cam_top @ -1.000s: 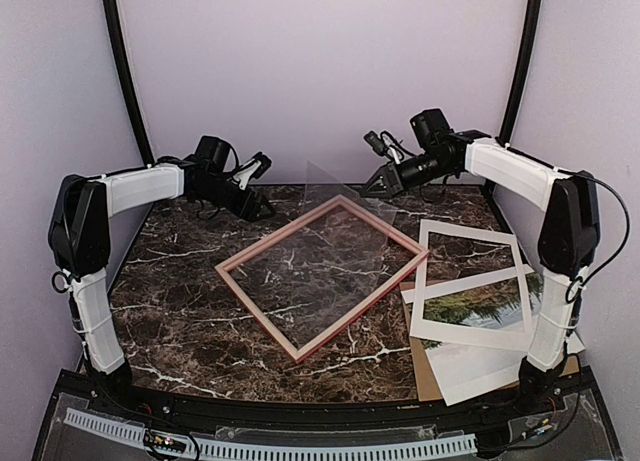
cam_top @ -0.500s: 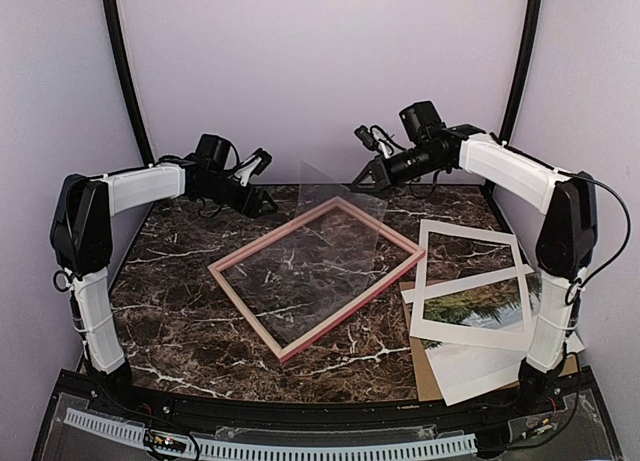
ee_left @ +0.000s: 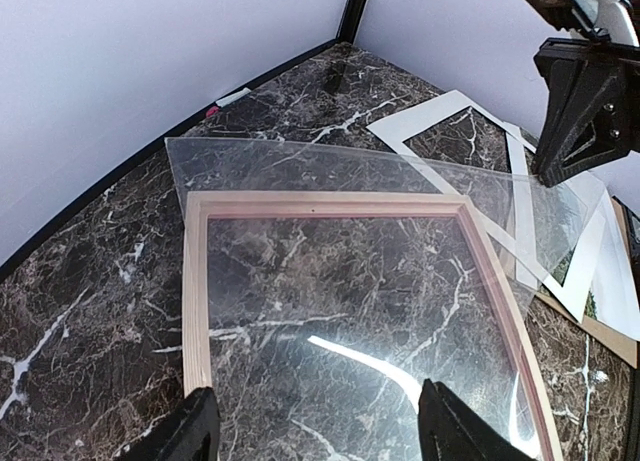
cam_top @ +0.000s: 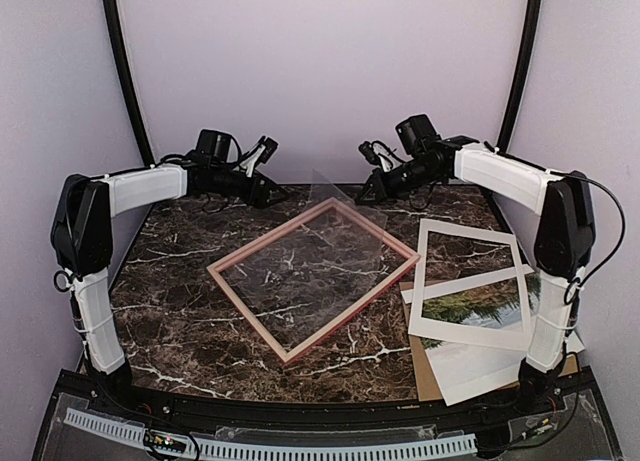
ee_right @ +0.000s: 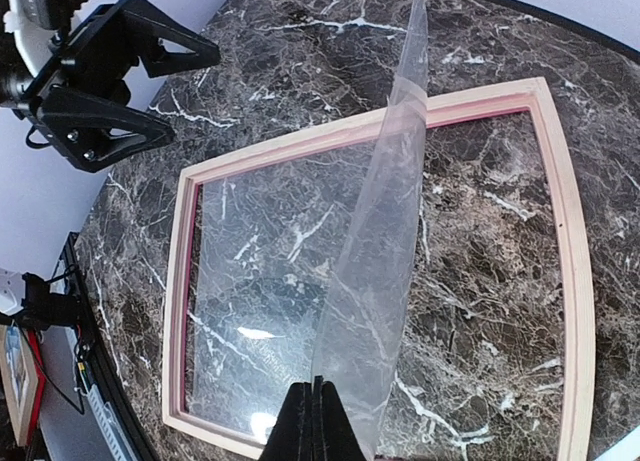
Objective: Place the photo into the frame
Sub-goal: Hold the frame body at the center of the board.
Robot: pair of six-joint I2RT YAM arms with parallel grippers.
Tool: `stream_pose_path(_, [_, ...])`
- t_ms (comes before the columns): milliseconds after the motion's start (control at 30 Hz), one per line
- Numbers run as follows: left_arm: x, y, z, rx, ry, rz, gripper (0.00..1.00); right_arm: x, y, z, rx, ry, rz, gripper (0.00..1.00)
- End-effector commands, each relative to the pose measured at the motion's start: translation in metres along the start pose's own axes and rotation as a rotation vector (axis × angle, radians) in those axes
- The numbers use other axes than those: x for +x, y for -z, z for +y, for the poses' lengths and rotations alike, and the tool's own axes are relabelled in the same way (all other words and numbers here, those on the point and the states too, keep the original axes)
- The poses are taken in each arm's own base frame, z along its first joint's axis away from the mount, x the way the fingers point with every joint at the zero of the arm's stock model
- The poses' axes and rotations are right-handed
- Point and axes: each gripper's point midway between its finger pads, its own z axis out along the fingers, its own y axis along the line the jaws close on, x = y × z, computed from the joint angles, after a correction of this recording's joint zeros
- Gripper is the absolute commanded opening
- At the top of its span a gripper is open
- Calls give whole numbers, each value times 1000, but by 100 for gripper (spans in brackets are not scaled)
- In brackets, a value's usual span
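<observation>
one clear sheet (ee_right: 385, 231) tilts over the frame (cam_top: 247, 314), pinched by the right end effector (ee_right: 315, 401); left end effector (ee_left: 325, 431) spread, empty.

Frame (cam_top: 247, 315) pink-red, pale wood; table (cam_top: 170, 311) dark marble, white veins; sheet (ee_right: 385, 241) clear.

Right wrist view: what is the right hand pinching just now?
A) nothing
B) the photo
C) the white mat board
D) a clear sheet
D: the right hand is shut on the edge of a clear sheet that stands up over the frame, while the photo lies off to the right on the table.
</observation>
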Motion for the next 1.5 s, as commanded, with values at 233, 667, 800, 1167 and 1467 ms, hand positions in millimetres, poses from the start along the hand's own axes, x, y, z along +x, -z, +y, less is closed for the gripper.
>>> stream_pose_path(233, [10,10,-12,-5,11,2,70,27,-13,-44,70,-97,122,9])
stream_pose_path(667, [17,11,-6,-44,14,22,70,41,-16,-73,98,-142,167,25])
stream_pose_path(800, [17,10,-5,-50,17,25,70,46,-21,-78,98,-149,196,25])
stream_pose_path(1167, [81,19,33,-303,144,252,70,45,-24,-81,89,-167,214,0])
stream_pose_path(1467, [176,62,43,-492,230,624,69,27,-17,-67,10,-191,127,0])
